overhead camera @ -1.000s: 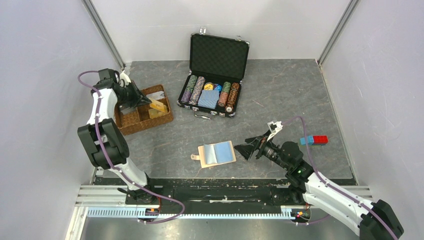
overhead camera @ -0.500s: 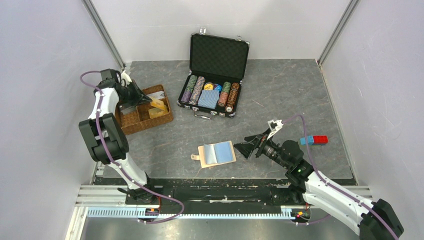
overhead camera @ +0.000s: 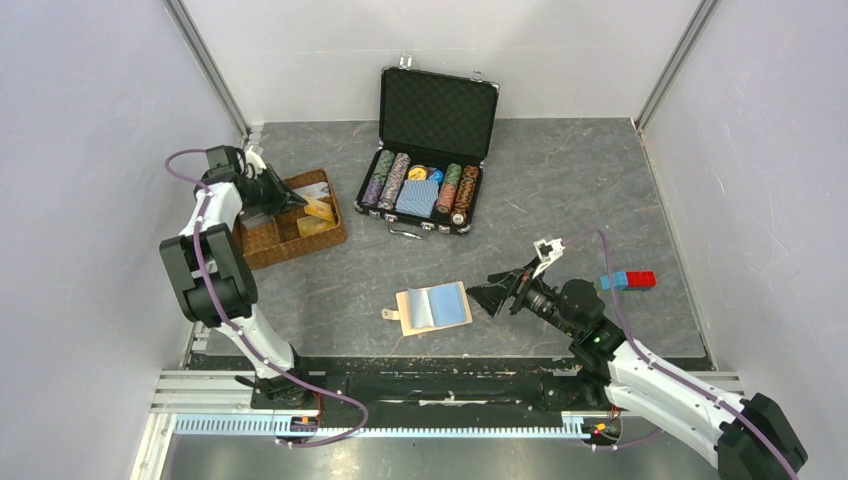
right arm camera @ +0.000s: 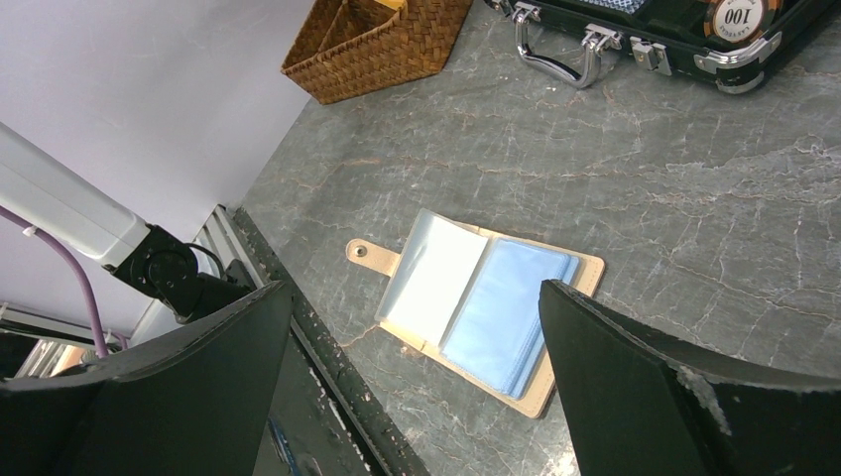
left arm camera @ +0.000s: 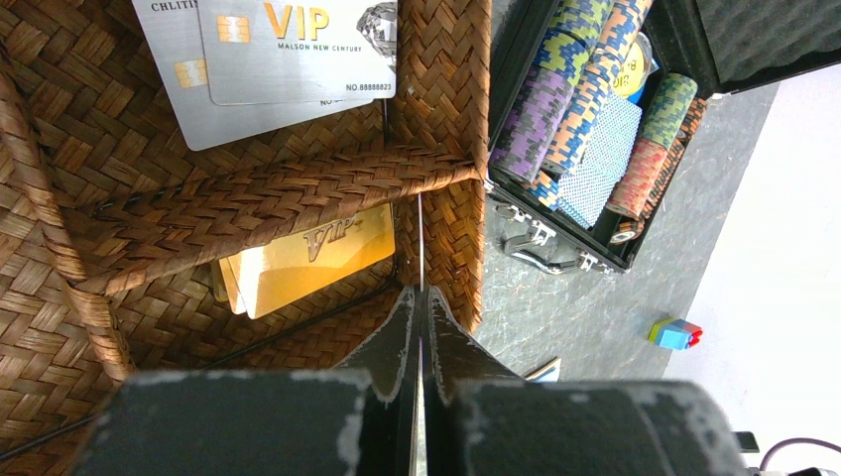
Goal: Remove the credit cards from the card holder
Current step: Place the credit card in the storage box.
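1. Wicker tray (left arm camera: 436,99): silver credit cards (left arm camera: 288,59) in one compartment, gold credit cards (left arm camera: 302,263) in the next.
2. Left gripper (left arm camera: 420,297): above the tray, fingers pressed together. A thin pale edge shows between them, and what it is cannot be told.
3. Right gripper (overhead camera: 483,296): spread wide, empty, just right of the card holder (right arm camera: 476,307).
4. Card holder: open flat on the table (overhead camera: 600,200), long axis left-right, strap tab pointing left.

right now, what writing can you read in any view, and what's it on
"VIP": front silver plastic card in the brown woven wicker tray.
"MALSON NEW CENTURY": same card.
"NO.88888823": same card, tiny digits.
"CHLITIN", cut off: rear silver plastic card.
"VIP": gold plastic card, next compartment.
"001" as it appears: round poker chip in the black hard case.
Yellow chip lettering: too blurred to read.
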Robot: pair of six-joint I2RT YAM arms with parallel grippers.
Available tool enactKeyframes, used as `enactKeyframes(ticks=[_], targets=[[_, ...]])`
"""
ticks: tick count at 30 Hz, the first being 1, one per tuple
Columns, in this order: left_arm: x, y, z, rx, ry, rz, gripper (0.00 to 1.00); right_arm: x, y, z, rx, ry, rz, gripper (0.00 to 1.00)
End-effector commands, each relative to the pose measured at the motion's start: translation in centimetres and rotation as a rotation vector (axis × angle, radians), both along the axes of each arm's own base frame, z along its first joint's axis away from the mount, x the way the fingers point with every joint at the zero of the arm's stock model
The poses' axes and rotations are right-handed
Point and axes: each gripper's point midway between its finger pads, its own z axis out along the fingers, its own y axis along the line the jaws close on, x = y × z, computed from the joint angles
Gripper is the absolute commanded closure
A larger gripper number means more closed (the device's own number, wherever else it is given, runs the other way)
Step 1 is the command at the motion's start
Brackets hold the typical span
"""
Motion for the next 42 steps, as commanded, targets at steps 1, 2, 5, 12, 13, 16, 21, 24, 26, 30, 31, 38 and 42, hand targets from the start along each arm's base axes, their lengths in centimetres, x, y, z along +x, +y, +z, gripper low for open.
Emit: enactKeyframes(ticks=[1,2,5,12,13,16,21,24,26,30,31,38,42], targets=[[0.8,0.3,-0.5,-0.020,-0.005,0.045,0.98,0.4,0.6,3.0,0.067,-0.051,0.007,0.02],[0.9,0.4,-0.7,-0.022,-0.001,0.048,0.98,0.4,0.6,2.9,0.069,-0.049,0.009,0.02],[0.9,0.3,-1.0,-0.027,0.000,0.056,0.98,0.4,0.7,2.9,0.073,-0.043,0.015,0.02],[0.6,0.2,-2.0,-0.033,0.014,0.077,0.98,0.4,1.0,3.0,0.076,-0.041,0.028,0.02],[0.6,0.3,-2.0,-0.032,0.013,0.081,0.98,0.3,1.0,3.0,0.078,-0.042,0.030,0.02],[0.5,0.5,-2.4,-0.021,0.019,0.092,0.98,0.2,1.0,3.0,0.080,-0.041,0.028,0.02],[0.4,0.5,-2.7,-0.013,0.025,0.104,0.95,0.3,0.9,2.9,0.083,-0.040,0.023,0.02],[0.4,0.4,-3.4,-0.015,0.039,0.104,0.94,0.2,0.9,3.0,0.085,-0.040,0.024,0.02],[0.4,0.3,-3.6,-0.017,0.047,0.103,0.93,0.3,0.9,3.0,0.085,-0.040,0.022,0.02],[0.3,0.4,-3.8,-0.006,0.053,0.109,0.87,0.2,0.8,3.1,0.087,-0.045,0.021,0.02],[0.3,0.5,-3.8,-0.004,0.057,0.111,0.86,0.3,0.8,3.1,0.086,-0.045,0.019,0.02],[0.3,1.0,-3.5,0.025,0.063,0.114,0.77,0.2,0.7,3.0,0.080,-0.041,0.018,0.02],[0.2,1.1,-3.5,0.030,0.070,0.117,0.74,0.2,0.7,3.0,0.080,-0.039,0.018,0.02]])
